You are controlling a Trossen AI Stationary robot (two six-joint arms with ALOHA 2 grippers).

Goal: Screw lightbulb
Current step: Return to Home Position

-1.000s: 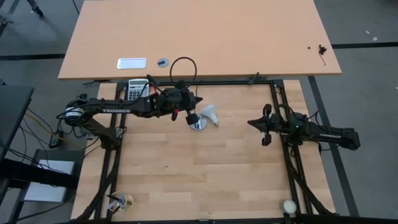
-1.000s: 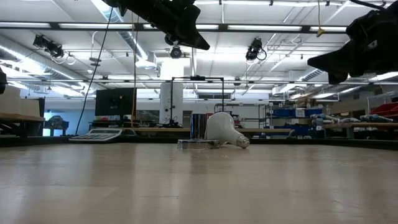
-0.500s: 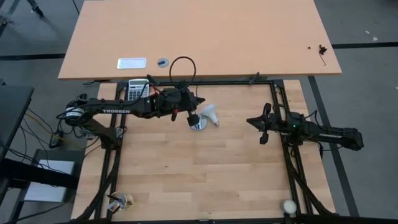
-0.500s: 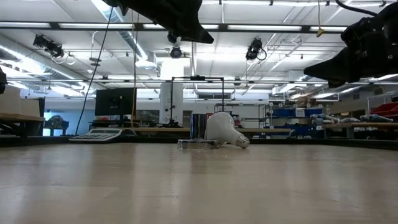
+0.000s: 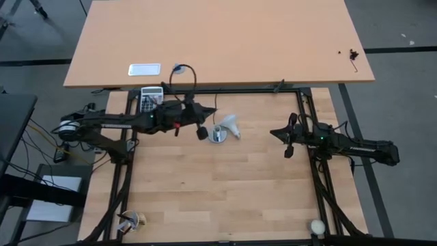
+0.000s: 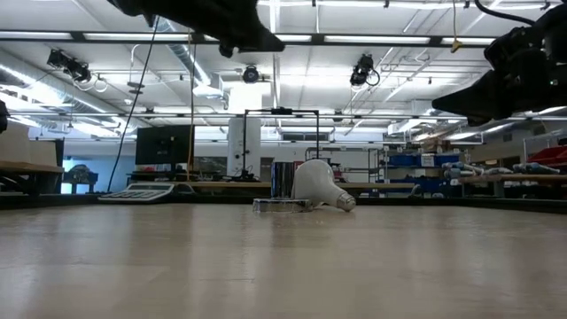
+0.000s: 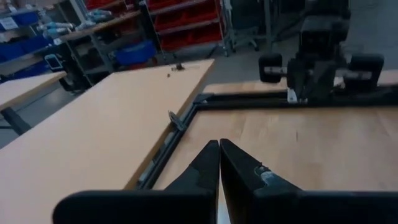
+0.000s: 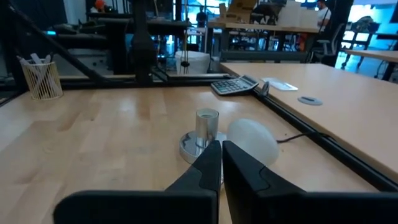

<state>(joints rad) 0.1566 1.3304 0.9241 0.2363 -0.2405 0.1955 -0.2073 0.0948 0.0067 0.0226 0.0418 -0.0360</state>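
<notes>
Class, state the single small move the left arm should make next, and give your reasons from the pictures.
Probably draw the left gripper back toward its own side: its fingers are shut and empty, and the lightbulb lies on its side beside the socket, held by nothing. The right gripper waits at the right edge.

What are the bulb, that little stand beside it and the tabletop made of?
Lightbulb: matte white, probably frosted glass or plastic. Socket: silvery shine suggests bare metal. Table: light wood, with visible grain and plank seams, smooth finish.

Bright ceiling striplights [image 6: 399, 38], cluttered shelving [image 6: 415, 164]
</notes>
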